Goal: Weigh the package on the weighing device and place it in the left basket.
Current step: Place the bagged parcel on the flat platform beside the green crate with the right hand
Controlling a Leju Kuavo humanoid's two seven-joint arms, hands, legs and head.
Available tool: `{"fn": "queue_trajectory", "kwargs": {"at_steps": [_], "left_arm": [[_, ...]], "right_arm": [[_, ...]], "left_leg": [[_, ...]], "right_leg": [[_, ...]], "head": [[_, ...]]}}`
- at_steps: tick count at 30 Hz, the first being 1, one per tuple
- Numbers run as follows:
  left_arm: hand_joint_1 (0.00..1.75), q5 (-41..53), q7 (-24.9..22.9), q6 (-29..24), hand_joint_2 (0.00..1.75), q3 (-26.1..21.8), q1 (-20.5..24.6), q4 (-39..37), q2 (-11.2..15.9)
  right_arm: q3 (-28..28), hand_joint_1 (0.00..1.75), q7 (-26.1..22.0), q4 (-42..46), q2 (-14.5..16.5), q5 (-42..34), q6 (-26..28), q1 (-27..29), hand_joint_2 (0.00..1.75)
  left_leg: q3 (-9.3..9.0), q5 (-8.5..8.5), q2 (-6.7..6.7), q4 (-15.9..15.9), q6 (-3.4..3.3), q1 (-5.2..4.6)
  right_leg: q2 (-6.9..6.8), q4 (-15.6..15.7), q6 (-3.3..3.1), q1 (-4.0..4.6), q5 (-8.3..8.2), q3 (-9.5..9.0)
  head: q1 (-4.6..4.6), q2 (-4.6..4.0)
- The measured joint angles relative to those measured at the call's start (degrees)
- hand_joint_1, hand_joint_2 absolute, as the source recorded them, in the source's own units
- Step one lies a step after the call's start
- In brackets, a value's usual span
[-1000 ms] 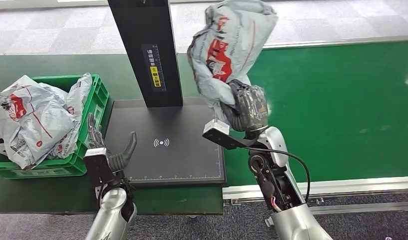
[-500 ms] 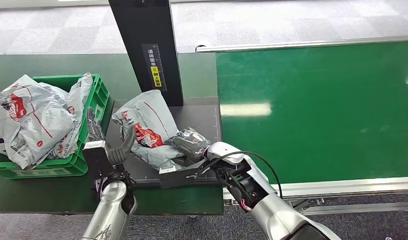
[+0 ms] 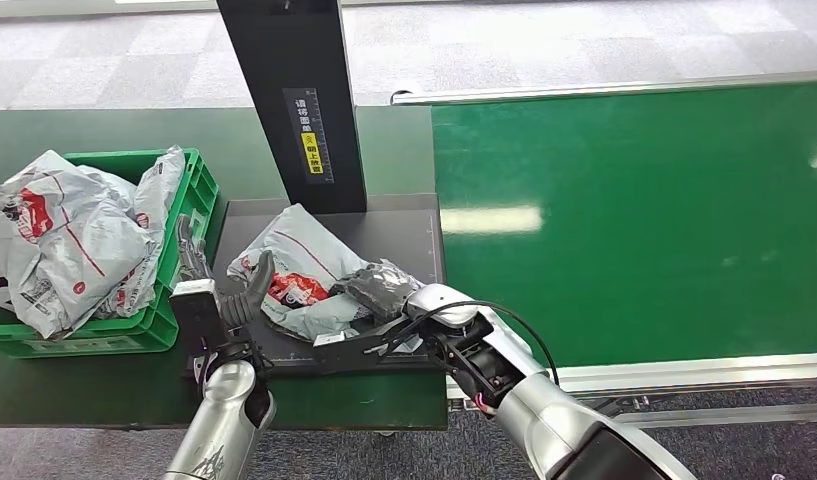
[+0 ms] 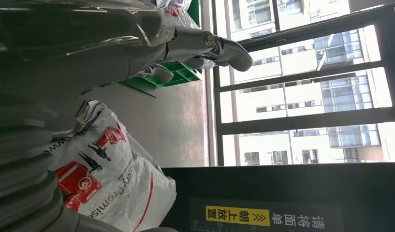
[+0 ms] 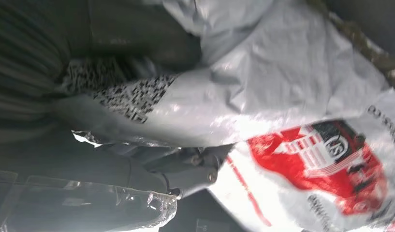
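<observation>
The grey package (image 3: pixel 304 268) with red print lies on the black weighing plate (image 3: pixel 409 225), in front of the black column (image 3: pixel 294 100). My right hand (image 3: pixel 384 285) lies low on the plate at the package's right end and is letting go of it. The right wrist view shows the package (image 5: pixel 301 111) tucked into that hand (image 5: pixel 152 169). My left hand (image 3: pixel 222 292) stands at the plate's left edge with fingers spread, its thumb right at the package's left side. In the left wrist view the package (image 4: pixel 113 183) sits beside the outstretched fingers (image 4: pixel 205 43). The green basket (image 3: pixel 191 200) stands left of the plate.
The basket holds several grey packages (image 3: pixel 64 240) piled above its rim. A green conveyor belt (image 3: pixel 634 220) runs along the right of the plate, with a metal rail (image 3: pixel 684 375) at its front. The dark green table (image 3: pixel 104 385) carries basket and scale.
My right hand has brought the package down from high above the belt onto the weighing plate. Since half a second ago the package has settled flatter. My left hand has barely moved.
</observation>
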State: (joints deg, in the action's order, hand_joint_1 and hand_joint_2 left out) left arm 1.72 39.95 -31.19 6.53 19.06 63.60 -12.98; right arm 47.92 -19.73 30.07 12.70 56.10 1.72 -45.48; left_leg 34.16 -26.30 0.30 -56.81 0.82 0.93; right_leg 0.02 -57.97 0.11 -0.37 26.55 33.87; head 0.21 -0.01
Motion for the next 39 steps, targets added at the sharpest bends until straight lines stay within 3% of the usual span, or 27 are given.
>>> {"fn": "queue_trajectory", "kwargs": {"at_steps": [12,18,26,35,39], "left_arm": [[0.00,0.01,0.00,0.10,1.75,0.01,0.00,-0.10,0.03],[0.00,-0.04,0.00,0.19,1.75,-0.01,-0.18,-0.10,0.09],[0.00,0.81,0.00,1.80,1.75,0.51,-1.28,0.15,0.12],[0.00,1.82,-0.94,2.41,1.75,0.96,-1.32,0.11,0.13],[0.00,7.47,-4.93,5.54,1.75,2.78,-0.18,-2.57,0.28]], "right_arm": [[0.74,0.00,0.23,-1.31,0.00,-0.21,0.85,-1.04,1.75],[0.40,0.00,0.74,-1.29,-0.22,-1.51,5.18,-1.02,1.75],[-3.81,0.00,-3.81,3.16,-0.48,-5.19,12.03,0.01,1.75],[-6.41,0.00,-5.65,6.21,-0.83,-7.37,11.25,1.03,1.75],[-10.57,0.00,-12.76,10.05,-1.06,-22.28,2.39,3.26,1.75]], "left_leg": [[-0.01,0.00,0.00,0.00,0.00,0.00],[-0.01,0.00,0.00,0.00,0.00,0.00],[-0.01,0.00,0.01,0.00,0.00,0.00],[-0.03,0.00,0.00,-0.01,0.00,0.00],[-0.02,0.00,-0.04,-0.01,0.00,0.00]], "right_leg": [[0.00,0.00,0.00,0.00,0.00,0.00],[0.00,0.00,0.00,0.00,0.00,-0.01],[0.00,0.00,0.00,0.00,0.00,0.01],[0.00,0.00,0.00,0.00,0.00,0.01],[-0.01,0.00,0.00,0.00,0.00,0.01]], "head": [[-0.01,-0.01],[0.00,-0.01],[0.00,0.00],[0.00,0.01],[0.00,0.01]]}}
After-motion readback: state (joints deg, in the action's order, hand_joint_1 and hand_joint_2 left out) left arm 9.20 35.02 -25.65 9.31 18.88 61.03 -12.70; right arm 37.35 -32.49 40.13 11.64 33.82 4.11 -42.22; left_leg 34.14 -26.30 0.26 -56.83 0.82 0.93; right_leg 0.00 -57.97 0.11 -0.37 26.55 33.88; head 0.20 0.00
